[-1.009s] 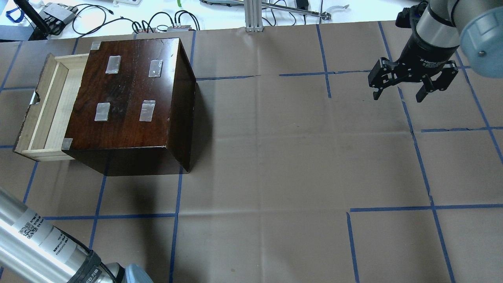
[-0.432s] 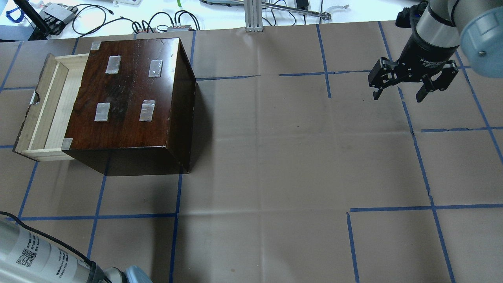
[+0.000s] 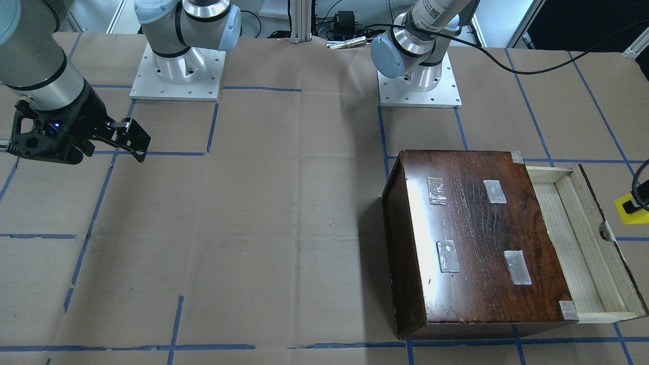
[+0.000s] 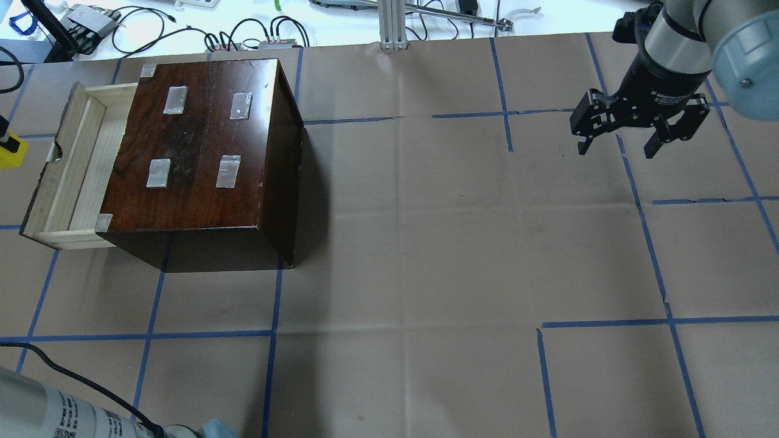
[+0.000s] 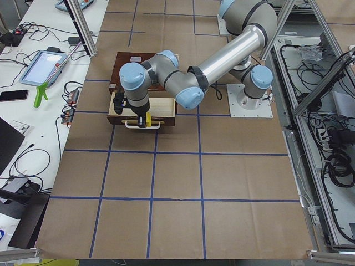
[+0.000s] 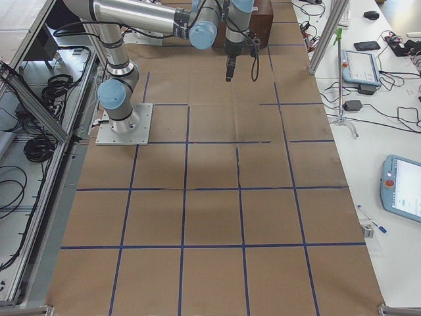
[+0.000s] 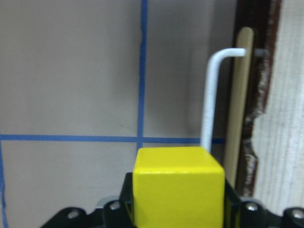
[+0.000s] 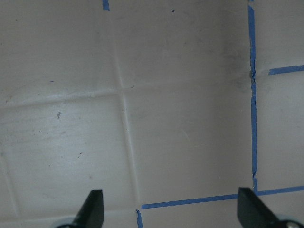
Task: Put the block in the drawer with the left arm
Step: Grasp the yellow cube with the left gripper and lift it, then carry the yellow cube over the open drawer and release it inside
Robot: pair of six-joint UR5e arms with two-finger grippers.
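Note:
My left gripper (image 3: 640, 196) is shut on the yellow block (image 7: 178, 185). It holds the block just outside the drawer's dark front panel (image 7: 248, 118), beside the white handle (image 7: 209, 99). The block also shows at the left edge of the overhead view (image 4: 11, 152) and in the exterior left view (image 5: 145, 121). The drawer (image 4: 64, 176) is pulled open from the dark-brown box (image 4: 201, 146) and its pale wooden tray looks empty. My right gripper (image 4: 639, 134) is open and empty, hanging above the table far to the right.
The box's top carries several taped patches (image 4: 174, 99). Cables and small devices (image 4: 91, 24) lie on the white surface beyond the table's far edge. An aluminium post (image 4: 392, 24) stands at the back. Blue tape lines cross the brown paper.
My left arm has shifted in the overhead view's lower left corner. The yellow block has come into view at the left edge, beside the drawer front. The right arm has not moved.

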